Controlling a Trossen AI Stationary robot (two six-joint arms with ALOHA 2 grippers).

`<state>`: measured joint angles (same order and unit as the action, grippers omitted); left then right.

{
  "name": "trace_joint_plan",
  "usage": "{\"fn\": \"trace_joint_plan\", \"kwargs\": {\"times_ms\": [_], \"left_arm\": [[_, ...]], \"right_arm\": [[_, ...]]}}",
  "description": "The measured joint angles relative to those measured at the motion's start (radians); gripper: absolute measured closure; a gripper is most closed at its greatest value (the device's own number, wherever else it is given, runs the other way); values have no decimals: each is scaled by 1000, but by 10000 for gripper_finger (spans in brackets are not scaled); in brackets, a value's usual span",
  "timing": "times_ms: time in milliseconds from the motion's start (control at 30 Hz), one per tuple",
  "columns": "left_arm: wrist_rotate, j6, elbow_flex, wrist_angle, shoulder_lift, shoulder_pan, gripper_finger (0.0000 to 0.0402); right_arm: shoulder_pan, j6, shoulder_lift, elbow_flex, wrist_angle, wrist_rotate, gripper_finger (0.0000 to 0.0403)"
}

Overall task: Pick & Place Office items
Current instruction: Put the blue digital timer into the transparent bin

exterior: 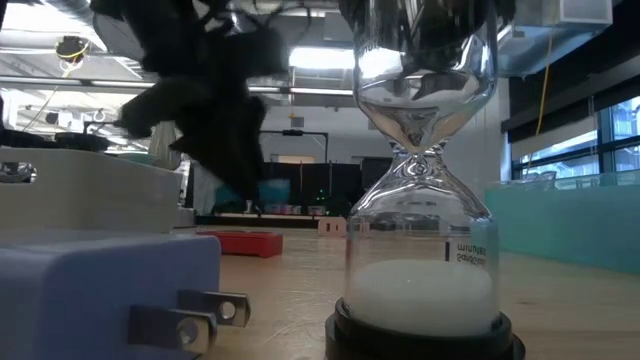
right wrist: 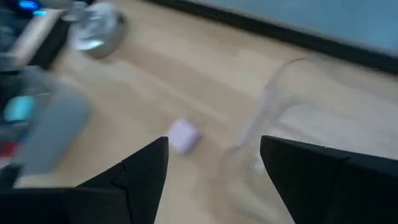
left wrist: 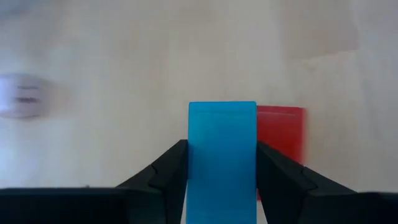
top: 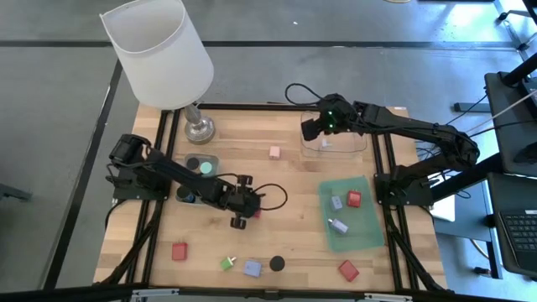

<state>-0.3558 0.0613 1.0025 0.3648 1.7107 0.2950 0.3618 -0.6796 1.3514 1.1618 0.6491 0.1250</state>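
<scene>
My left gripper (top: 242,211) is over the table's middle, slanting down, shut on a blue block (left wrist: 222,137). A red block (left wrist: 281,134) lies on the wood right beside it. More office items lie near the front edge: a red block (top: 179,250), a green bit (top: 228,263), a lilac block (top: 252,268), a black cap (top: 277,263) and another red block (top: 348,270). A pink block (top: 274,152) lies farther back. My right gripper (top: 312,127) hangs open over the near-left corner of the clear tray (top: 352,144), with nothing between its fingers (right wrist: 149,168). My left gripper pinches the blue block's two long sides (left wrist: 194,149) between its two fingers. The fingers slant down from the table's left and lie along the block, whose free end (left wrist: 222,112) sticks out past the fingertips. In the low view the block (exterior: 238,192) seems clear of the table.
The green tray (top: 369,231) at the right holds three small pieces. A dark tray (top: 211,158) at the left holds round caps. The white-shaded lamp (top: 159,42) stands at the far left. An hourglass (exterior: 420,200) and a plug (exterior: 100,290) fill the low view.
</scene>
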Motion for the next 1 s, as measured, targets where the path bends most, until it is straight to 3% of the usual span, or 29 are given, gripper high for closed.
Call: {"fn": "trace_joint_plan", "kwargs": {"times_ms": [167, 300, 400, 567, 767, 1000], "left_arm": [[-223, 20, 35, 4, -75, -19, 245], [-419, 22, 80, 1, -132, -40, 249], [-510, 22, 109, -2, -165, -59, 248], [-547, 16, 162, -52, -169, -89, 246], [-531, -135, 169, -255, -165, -117, 247], [-513, -161, 169, -279, -165, -136, 249]], "right_arm": [[-32, -82, 0, 0, -107, -122, 144], [-104, -106, 0, 0, -217, -137, 144], [-160, -110, 0, 0, -294, -137, 144], [-231, -126, 3, 0, -398, -120, 144], [-302, -173, 38, 0, -435, -46, 144], [-343, -172, 50, 0, -476, -27, 144]]}}
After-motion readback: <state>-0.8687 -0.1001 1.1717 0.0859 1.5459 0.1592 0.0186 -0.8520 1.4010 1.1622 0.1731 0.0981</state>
